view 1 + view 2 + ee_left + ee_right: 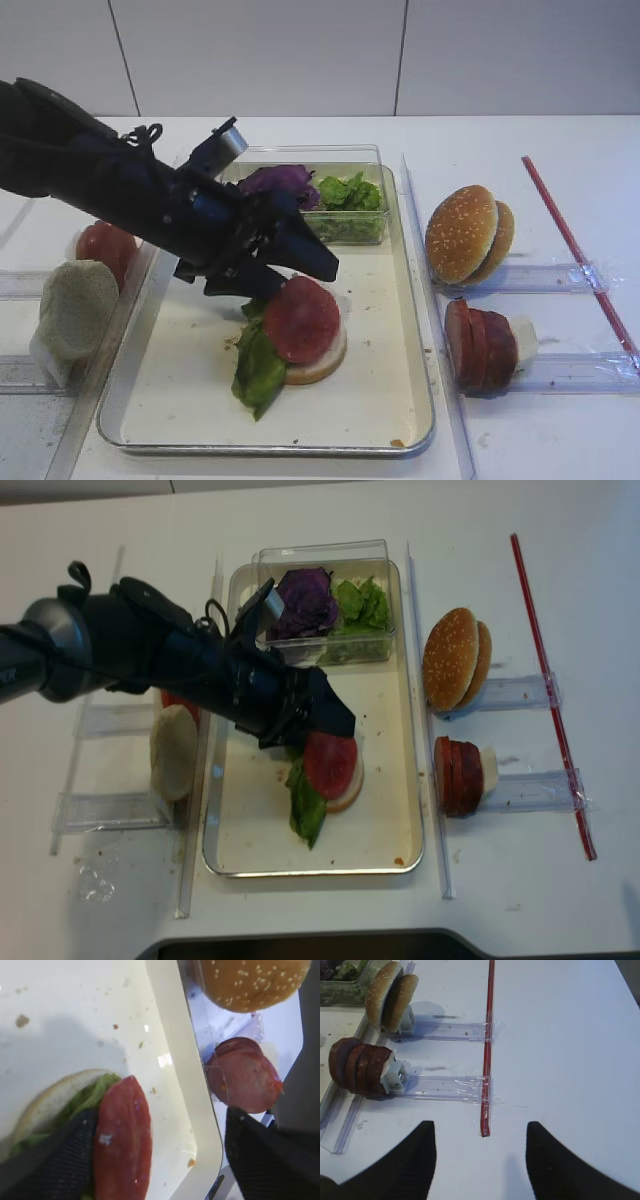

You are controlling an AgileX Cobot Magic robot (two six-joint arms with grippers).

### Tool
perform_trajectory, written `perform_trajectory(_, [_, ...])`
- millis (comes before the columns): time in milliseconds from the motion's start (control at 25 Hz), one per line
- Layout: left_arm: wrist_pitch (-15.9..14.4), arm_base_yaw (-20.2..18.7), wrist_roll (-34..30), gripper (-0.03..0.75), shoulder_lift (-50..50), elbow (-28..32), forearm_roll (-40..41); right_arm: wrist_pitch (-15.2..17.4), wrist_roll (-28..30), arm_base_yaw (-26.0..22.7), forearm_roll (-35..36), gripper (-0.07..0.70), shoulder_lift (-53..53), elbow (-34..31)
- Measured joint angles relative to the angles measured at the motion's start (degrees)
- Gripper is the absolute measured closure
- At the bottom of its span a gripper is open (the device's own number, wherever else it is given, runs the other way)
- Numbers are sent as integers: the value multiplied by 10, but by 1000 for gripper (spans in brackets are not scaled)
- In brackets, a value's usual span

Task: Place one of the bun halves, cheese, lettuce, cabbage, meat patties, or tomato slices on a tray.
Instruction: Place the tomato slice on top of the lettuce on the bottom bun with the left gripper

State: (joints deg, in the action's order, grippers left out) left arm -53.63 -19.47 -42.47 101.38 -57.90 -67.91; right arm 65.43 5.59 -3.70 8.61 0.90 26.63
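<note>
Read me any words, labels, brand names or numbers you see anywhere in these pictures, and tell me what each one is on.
Only "PER" can be read, on the left arm: no writing shows on the tray, the clear plastic box, the clear holders or the red strip.

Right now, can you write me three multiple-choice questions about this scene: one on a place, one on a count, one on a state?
1. Where does the tomato slice lie?
A. on the bun half in the tray
B. in the clear box
C. on the table by the red strip

2. How many sesame bun halves stand right of the tray?
A. none
B. two
C. five

3. How is the left hand?
A. shut on the lettuce
B. open
C. out of view

Answers:
1. A, the slice rests on lettuce over the pale bun half.
2. B, two stand together.
3. B, the left wrist view shows its fingers apart, one each side of the slice.
</note>
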Motion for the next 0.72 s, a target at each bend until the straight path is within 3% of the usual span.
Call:
perform_trajectory(280, [0,0,23,230,0,-40,16,0,0,0,0,209,0,0])
perform_trajectory(720, [-12,0,96,230,0,-107,141,0,0,0,0,216,0,0])
